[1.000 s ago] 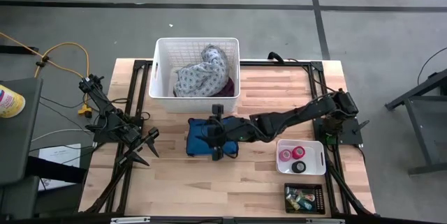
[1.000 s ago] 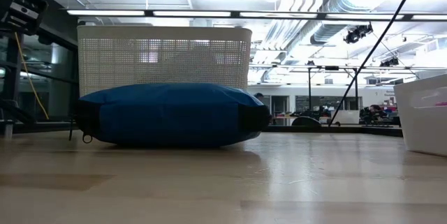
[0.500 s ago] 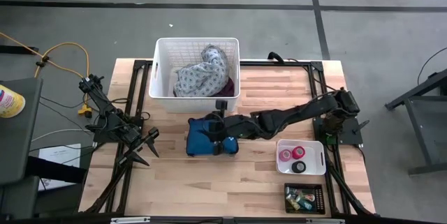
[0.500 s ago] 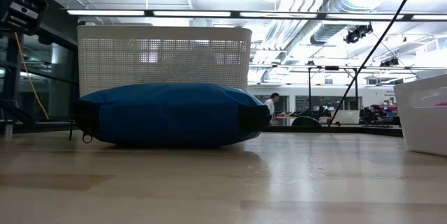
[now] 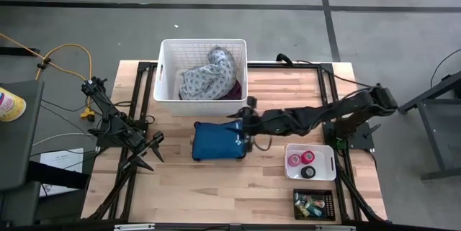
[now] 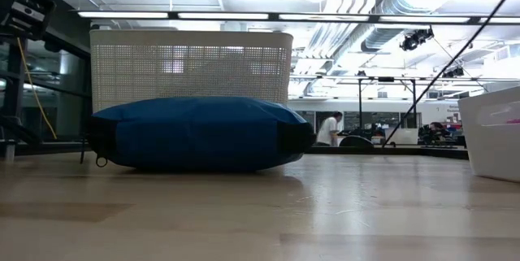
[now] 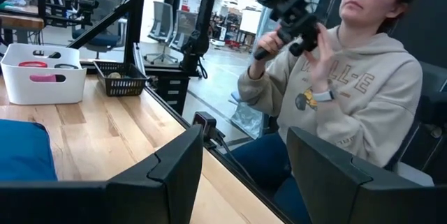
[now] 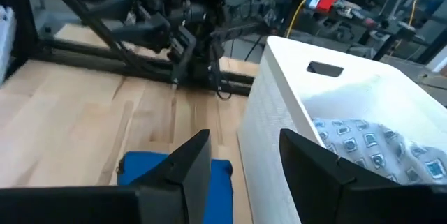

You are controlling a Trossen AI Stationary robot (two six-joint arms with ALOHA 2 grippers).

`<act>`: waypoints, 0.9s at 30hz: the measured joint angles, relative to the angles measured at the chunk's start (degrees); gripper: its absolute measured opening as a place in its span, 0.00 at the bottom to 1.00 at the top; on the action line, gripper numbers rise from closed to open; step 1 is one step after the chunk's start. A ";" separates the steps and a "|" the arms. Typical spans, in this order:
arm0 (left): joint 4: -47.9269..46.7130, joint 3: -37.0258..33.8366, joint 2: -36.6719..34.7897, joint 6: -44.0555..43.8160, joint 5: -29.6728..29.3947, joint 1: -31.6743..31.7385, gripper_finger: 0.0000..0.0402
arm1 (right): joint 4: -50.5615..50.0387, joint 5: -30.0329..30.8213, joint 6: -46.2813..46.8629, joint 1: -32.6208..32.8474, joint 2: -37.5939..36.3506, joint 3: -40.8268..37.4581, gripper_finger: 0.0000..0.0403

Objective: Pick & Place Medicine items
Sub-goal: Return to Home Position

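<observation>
The medicine items lie at the near right. A pink roll (image 5: 295,159) and a black roll (image 5: 308,172) sit in a small white tray (image 5: 325,150). Several small items lie in a black basket (image 5: 330,204). A blue zip pouch (image 5: 215,143) lies flat on the table's middle. My right gripper (image 5: 240,116) hangs open above the pouch's far right corner and points left, along the white laundry basket's near side; nothing is between its fingers (image 8: 183,160). My left gripper (image 5: 155,148) waits open at the table's left edge.
The white laundry basket holds patterned cloth (image 5: 209,73) and stands at the table's far side, just behind the pouch (image 6: 199,135). A seated person (image 7: 349,77) holding a hand controller is beyond the table's near edge. Bare wood (image 5: 216,188) lies in front of the pouch.
My right gripper has drawn back from over the pouch's middle toward the table's right and far edge, mostly in the last half second. It now hangs off the pouch's far right corner. The pouch has stayed where it was.
</observation>
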 joint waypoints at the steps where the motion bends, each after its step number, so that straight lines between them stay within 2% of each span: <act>1: 0.02 -0.01 -0.01 0.00 -0.01 0.00 0.50 | 1.35 -0.06 0.00 -0.13 -1.42 -1.92 0.39; 8: 0.48 -0.02 0.00 0.00 -0.04 0.00 0.50 | 5.75 -0.06 2.04 -0.20 -11.75 -13.97 0.39; 17: 0.72 -0.02 0.00 0.00 -0.02 -0.02 0.50 | 7.58 4.01 5.07 -0.17 -21.51 -24.88 0.39; 27: 0.72 -0.02 0.00 0.00 -0.02 -0.01 0.50 | 13.69 4.02 6.20 -0.21 -30.49 -35.52 0.39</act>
